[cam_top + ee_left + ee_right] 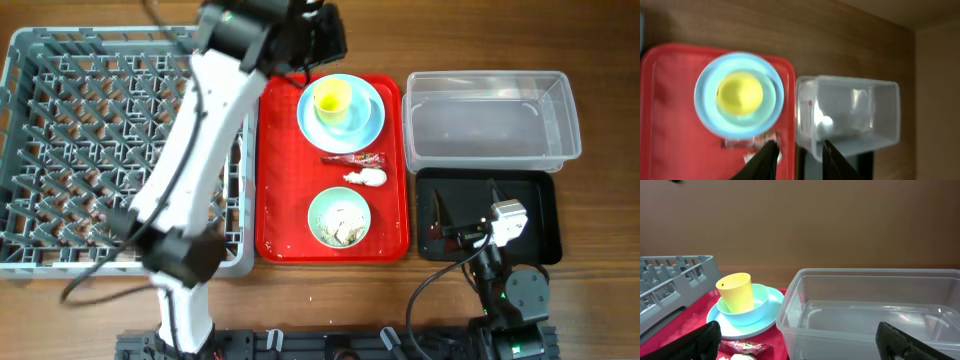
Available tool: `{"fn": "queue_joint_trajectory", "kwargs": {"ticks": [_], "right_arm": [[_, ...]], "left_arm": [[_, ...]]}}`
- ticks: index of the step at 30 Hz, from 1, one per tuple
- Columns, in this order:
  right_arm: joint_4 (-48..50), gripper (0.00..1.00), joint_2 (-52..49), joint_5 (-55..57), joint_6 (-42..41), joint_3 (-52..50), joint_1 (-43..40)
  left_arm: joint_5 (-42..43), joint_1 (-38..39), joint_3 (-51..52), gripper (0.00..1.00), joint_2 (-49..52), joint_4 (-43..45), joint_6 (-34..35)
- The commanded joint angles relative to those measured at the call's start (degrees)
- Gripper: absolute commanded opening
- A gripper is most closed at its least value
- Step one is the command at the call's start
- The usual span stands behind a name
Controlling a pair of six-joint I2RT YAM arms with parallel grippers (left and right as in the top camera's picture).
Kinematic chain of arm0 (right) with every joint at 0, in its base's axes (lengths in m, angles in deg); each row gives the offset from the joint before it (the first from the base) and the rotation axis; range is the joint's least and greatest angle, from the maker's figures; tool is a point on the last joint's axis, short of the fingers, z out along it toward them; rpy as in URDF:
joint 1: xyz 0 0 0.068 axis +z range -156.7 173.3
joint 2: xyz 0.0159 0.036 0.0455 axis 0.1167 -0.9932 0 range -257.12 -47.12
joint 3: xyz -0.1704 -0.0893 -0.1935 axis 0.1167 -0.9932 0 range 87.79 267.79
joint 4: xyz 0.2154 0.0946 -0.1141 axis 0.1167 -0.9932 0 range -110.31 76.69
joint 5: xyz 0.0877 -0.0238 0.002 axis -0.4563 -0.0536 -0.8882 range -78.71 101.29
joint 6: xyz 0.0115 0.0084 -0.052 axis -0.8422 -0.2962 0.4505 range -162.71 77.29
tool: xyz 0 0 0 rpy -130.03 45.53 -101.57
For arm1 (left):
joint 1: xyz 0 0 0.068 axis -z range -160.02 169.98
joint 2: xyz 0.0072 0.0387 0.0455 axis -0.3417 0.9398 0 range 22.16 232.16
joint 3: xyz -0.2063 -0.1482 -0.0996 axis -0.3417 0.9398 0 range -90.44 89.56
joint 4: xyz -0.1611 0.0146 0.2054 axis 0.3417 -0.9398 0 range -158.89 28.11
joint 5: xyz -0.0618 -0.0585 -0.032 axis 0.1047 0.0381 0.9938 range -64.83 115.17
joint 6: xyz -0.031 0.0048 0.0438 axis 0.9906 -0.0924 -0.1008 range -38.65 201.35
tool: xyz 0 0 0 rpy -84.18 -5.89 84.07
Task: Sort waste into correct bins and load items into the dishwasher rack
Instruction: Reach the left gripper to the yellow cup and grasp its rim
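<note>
One cup [332, 97], one plate [373, 118] (stacked).

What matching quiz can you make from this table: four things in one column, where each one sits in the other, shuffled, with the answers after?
Things
1. yellow cup
2. pale green bowl
3. red wrapper
4. clear tub

Places
A. on the red tray, between plate and bowl
B. off the red tray, on the far side of the black tray
C. on the light blue plate
D. at the red tray's end nearest the robot, holding food scraps

Pairs: 1-C, 2-D, 3-A, 4-B
</note>
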Motion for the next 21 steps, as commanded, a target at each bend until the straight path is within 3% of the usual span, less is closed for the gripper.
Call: {"fn": "queue_joint_trajectory", "kwargs": {"ticks": [1, 3, 7, 10, 21], "right_arm": [[0.17, 1.00, 0.35, -0.15, 0.46, -0.07, -0.17], [0.17, 1.00, 0.35, -0.15, 0.42, -0.07, -0.17], [0.20, 1.00, 0.35, -0.17, 0.46, -0.07, -0.17], [0.20, 1.00, 0.35, -0.15, 0.44, -0.07, -0.17], [0.20, 1.00, 0.35, -0.15, 0.44, -0.07, -0.17]], "left_arm": [[-1.73, 1.09, -1.73, 0.22, 11.19, -0.92, -6.01], [-2.43, 2.91, -1.73, 0.24, 15.41, -0.61, -7.17], [-17.81, 7.69, -1.73, 0.25, 19.63, -0.57, -7.23], [-24.24, 9.27, -1.70, 0.26, 20.50, 0.07, -7.26], [-24.17, 9.11, -1.18, 0.20, 23.82, 2.25, -7.26]]}}
